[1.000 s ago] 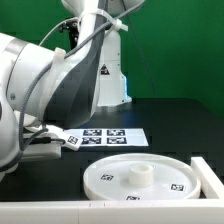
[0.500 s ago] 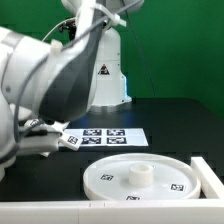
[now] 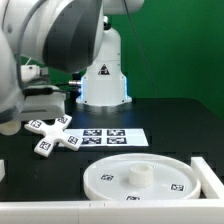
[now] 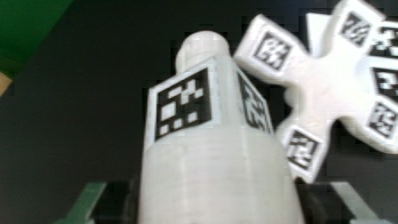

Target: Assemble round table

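In the wrist view my gripper (image 4: 215, 206) is shut on the short white cylindrical leg (image 4: 210, 140). A dark finger (image 4: 93, 203) stands on each side of it. The leg carries square tags and points past the cross-shaped base (image 4: 349, 82), which lies on the black table to the right of the leg. In the exterior view the cross base (image 3: 55, 133) lies at the left, beside the marker board (image 3: 106, 137). The large rimmed round disc (image 3: 110, 180) lies flat in front, with a raised hub in its middle. My arm fills the upper left and hides part of the gripper there.
A white L-shaped wall (image 3: 205, 180) runs along the table's front edge and the disc's right side. The robot's white pedestal (image 3: 103, 78) stands at the back in front of a green backdrop.
My arm has moved up. The cross base, mostly covered before, now shows whole. The disc and the marker board have not moved.
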{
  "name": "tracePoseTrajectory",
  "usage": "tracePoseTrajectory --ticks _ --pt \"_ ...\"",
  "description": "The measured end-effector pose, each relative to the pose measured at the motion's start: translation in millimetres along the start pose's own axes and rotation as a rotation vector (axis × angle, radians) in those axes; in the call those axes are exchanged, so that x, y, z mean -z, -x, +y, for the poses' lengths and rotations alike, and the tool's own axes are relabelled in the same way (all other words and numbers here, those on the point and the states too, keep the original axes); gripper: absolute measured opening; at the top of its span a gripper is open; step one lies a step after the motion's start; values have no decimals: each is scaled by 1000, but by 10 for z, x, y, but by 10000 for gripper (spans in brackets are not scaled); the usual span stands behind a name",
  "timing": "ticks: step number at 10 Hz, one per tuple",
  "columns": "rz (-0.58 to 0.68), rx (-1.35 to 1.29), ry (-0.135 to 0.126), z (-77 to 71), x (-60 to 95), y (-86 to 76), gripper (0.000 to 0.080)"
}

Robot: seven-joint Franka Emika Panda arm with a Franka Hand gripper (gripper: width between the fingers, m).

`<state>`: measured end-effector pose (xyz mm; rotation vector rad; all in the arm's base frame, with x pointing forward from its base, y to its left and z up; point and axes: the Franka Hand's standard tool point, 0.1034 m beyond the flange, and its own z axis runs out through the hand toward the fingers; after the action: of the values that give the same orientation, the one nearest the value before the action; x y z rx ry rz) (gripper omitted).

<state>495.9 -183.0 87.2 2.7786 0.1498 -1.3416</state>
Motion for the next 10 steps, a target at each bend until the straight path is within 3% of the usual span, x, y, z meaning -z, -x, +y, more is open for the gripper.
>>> tracePoseTrajectory --ticks 1,2,3,7,8,9,10 --pt "103 -13 3 -218 143 -68 406" --pt "144 -38 -6 -428 220 -14 406" --pt "210 -46 -10 -522 301 -46 406" --pt "464 -47 18 -453 397 -140 406" --pt "525 -59 13 -492 438 -144 406" --pt "627 -86 -45 -710 548 -127 406" --pt "710 -107 -67 -919 614 -93 406"
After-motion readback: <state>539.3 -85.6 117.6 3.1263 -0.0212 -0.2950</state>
